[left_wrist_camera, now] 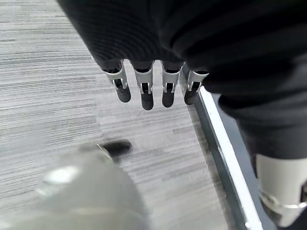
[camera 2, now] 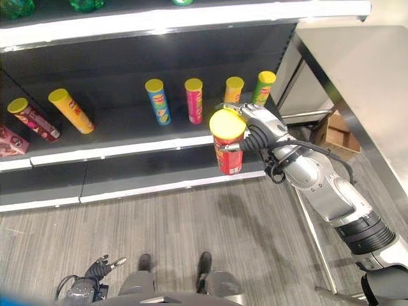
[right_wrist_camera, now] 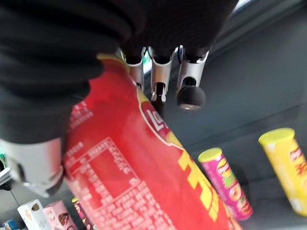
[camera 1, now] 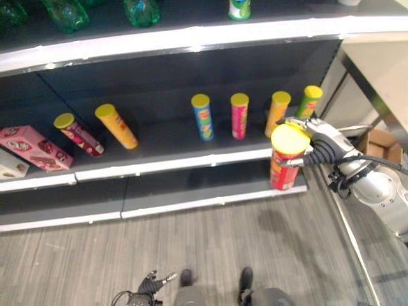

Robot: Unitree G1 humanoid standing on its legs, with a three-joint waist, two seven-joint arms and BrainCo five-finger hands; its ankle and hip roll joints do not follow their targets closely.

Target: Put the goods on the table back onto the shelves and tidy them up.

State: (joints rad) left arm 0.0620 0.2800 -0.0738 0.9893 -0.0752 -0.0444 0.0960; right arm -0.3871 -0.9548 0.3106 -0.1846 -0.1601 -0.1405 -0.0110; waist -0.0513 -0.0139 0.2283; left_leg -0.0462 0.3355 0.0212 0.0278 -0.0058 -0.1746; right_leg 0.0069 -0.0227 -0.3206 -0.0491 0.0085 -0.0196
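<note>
right hand point(camera 2: 255, 134) grips red can point(camera 2: 227, 153) before shelf point(camera 2: 127, 148); orange can point(camera 2: 233, 89) just behind.

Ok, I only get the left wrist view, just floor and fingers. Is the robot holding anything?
Observer: Yes. The right hand has its fingers curled round a red can with a yellow lid.
Operator: Is it on the shelf yet?
Observer: No. It is held upright in front of the right end of the middle shelf.
Operator: What's already up there?
Observer: A blue can and a pink can stand side by side, among others.
</note>
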